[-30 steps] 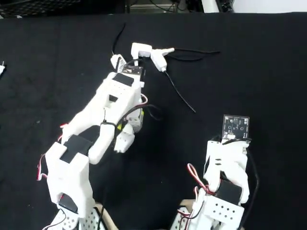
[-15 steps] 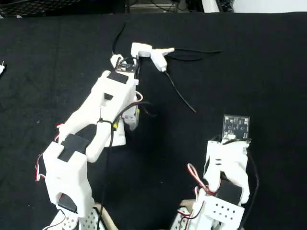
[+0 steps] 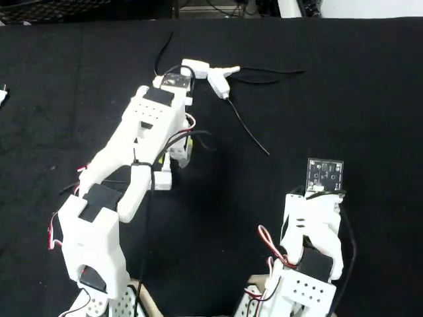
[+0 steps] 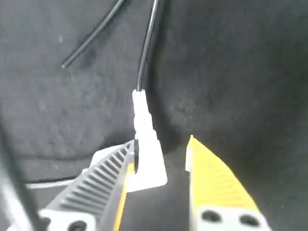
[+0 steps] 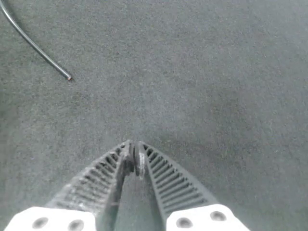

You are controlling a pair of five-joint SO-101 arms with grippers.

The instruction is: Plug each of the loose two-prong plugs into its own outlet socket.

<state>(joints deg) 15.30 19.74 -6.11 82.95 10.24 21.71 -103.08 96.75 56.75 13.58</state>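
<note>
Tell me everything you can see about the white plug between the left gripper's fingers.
The white plug looks like moulded plastic. It has a blocky body that narrows to a stepped strain relief, and from there a thin black cable runs off over the black cloth. The plug sits between the open left gripper's fingers, against the ribbed grey one, with a gap to the yellow one. Its prongs are hidden.

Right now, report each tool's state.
Left tool: open, straddling the white plastic two-prong plug.
Right tool: closed, empty.
</note>
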